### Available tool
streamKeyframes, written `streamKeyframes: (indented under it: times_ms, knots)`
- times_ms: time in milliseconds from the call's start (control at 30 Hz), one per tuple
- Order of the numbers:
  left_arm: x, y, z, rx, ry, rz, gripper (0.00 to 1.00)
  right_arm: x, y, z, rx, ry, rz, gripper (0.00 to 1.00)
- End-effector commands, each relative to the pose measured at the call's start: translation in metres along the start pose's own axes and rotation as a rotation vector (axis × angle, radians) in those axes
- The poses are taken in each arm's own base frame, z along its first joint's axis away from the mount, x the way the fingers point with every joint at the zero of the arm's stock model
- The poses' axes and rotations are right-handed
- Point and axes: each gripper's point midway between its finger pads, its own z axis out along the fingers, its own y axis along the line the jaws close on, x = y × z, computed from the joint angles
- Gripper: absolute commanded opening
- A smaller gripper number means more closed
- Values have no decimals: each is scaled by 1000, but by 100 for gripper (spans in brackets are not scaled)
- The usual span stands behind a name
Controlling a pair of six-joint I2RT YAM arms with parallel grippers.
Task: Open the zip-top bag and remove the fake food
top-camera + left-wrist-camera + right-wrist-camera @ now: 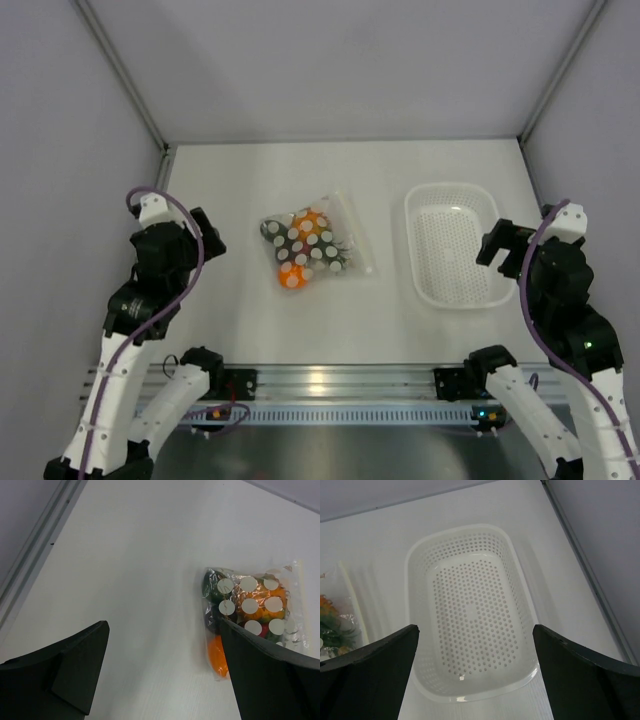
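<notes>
The zip-top bag [312, 245] lies flat mid-table, clear plastic printed with white dots, closed. The fake food shows through it: orange pieces [293, 275] and dark green ones. In the left wrist view the bag [255, 615] lies at the right, an orange piece [218, 656] at its near corner. In the right wrist view only the bag's edge [335, 615] shows at the left. My left gripper [209, 238] is open and empty, left of the bag. My right gripper [500, 245] is open and empty, over the basket's right rim.
A white perforated basket [452, 245] stands right of the bag, empty; it is in the middle of the right wrist view [470, 610]. Grey walls enclose the table on the left, back and right. A metal rail [330, 385] runs along the near edge.
</notes>
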Motion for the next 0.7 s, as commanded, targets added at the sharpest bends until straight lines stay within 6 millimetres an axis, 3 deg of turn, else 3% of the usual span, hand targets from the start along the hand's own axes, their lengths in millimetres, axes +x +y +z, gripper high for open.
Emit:
streamKeyframes:
  times_ms: [0,133,367,500,533,567,600,667]
  knots:
    - [3,-8,7,19,26,-13,99,-9,4,-4,-21,-39,34,99]
    - [8,-13,18,5,66,-22,99,-7,9,-2,-41,-45,76,100]
    - [32,-36,62,-36,228,16,99,-2,34,1,-181,-77,118,99]
    - [26,-74,75,-28,225,87,99,10,41,7,-207,-26,111,99]
    - [31,-94,73,4,231,121,99,14,42,8,-207,-8,105,100]
    - [44,-105,83,-5,265,162,99,15,42,9,-208,-3,104,99]
    - [40,-124,82,21,246,187,99,16,42,8,-208,-1,103,100]
    - [58,-143,96,7,281,253,99,18,42,7,-212,3,102,99]
